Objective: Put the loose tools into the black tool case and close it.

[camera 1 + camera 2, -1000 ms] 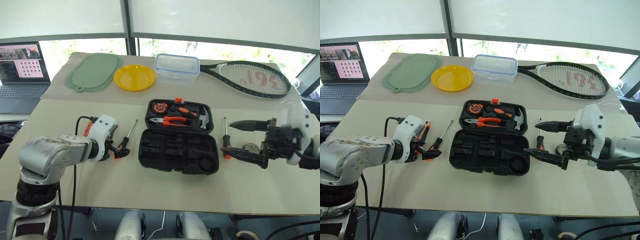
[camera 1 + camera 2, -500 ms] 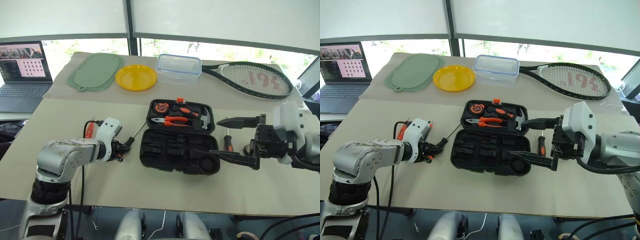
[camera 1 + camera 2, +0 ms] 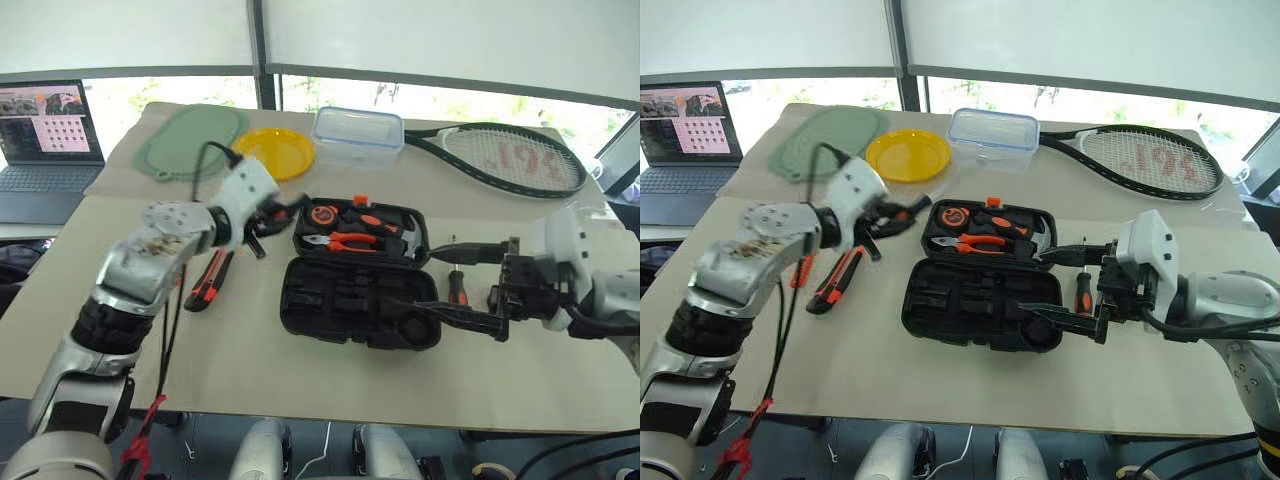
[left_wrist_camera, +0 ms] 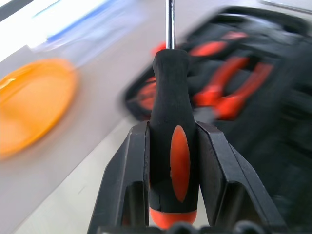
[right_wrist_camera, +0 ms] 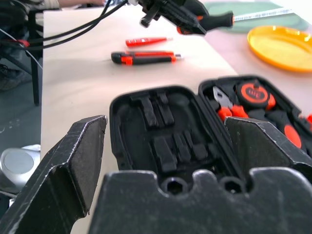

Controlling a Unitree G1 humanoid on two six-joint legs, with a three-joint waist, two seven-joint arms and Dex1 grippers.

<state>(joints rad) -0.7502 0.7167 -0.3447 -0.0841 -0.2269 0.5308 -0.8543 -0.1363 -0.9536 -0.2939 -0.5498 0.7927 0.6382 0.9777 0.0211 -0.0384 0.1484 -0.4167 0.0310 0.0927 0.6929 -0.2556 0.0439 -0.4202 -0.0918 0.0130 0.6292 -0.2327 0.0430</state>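
your left gripper (image 4: pixel 170 161) is clamped on a screwdriver (image 4: pixel 171 141), held above the table just left of the open case (image 3: pixel 360 312), while your right gripper (image 3: pixel 455 285) gapes empty at its right end; next, judge which moulded slot fits and lower it in.

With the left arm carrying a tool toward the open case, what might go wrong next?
The screwdriver is gripped by its handle only, its long shaft sticking out ahead; it may snag the black tool case. The right gripper, jaws open, hovers beside the case near another screwdriver and might knock it.
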